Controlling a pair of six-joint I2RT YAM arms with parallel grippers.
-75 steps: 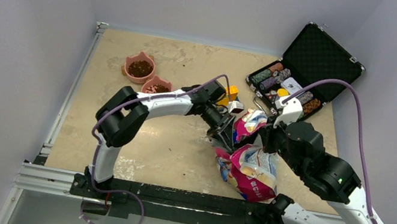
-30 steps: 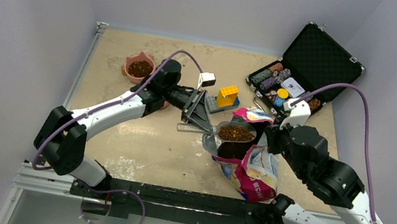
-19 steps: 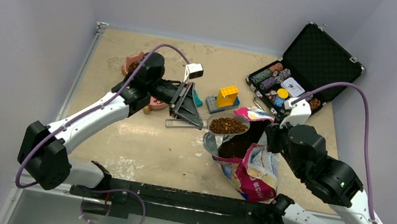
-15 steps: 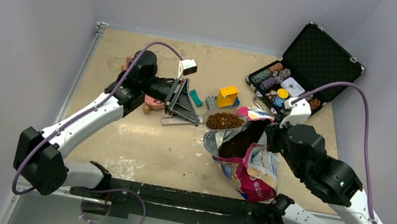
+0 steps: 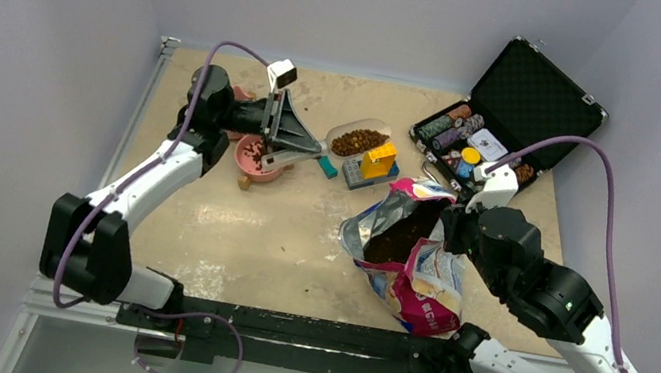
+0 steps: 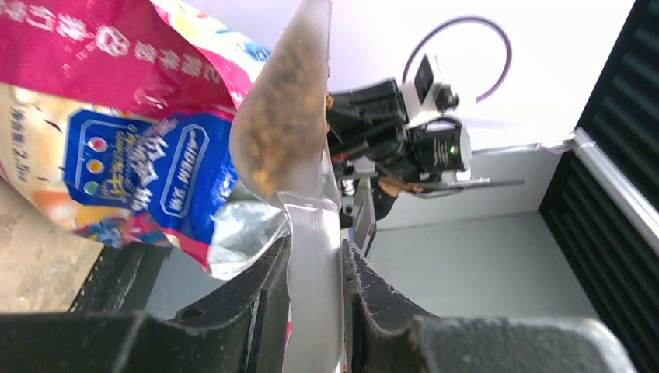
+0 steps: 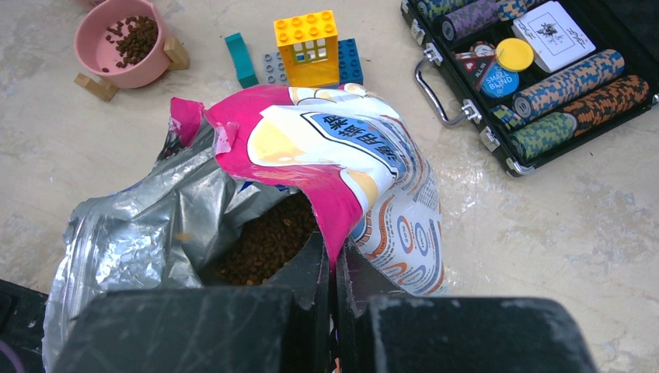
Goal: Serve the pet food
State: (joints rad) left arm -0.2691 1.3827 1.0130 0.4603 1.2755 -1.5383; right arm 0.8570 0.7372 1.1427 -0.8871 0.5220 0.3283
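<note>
L pincer (image 5: 300,148) swung kibble scoop (image 5: 357,140) from bag (image 5: 417,265), prob. nr bowl (image 5: 256,160).

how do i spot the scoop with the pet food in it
Start at the open black poker chip case at the far right, then look left to the yellow toy brick. Just past its far left side is a clear plastic scoop, its handle pinched in the left hand. It is the only see-through thing there, and it is heaped with brown kibble.

Dark brown kibble (image 5: 358,141) heaped in clear scoop (image 6: 309,217); more in open bag (image 7: 342,148), pink bowl (image 7: 97,58).
</note>
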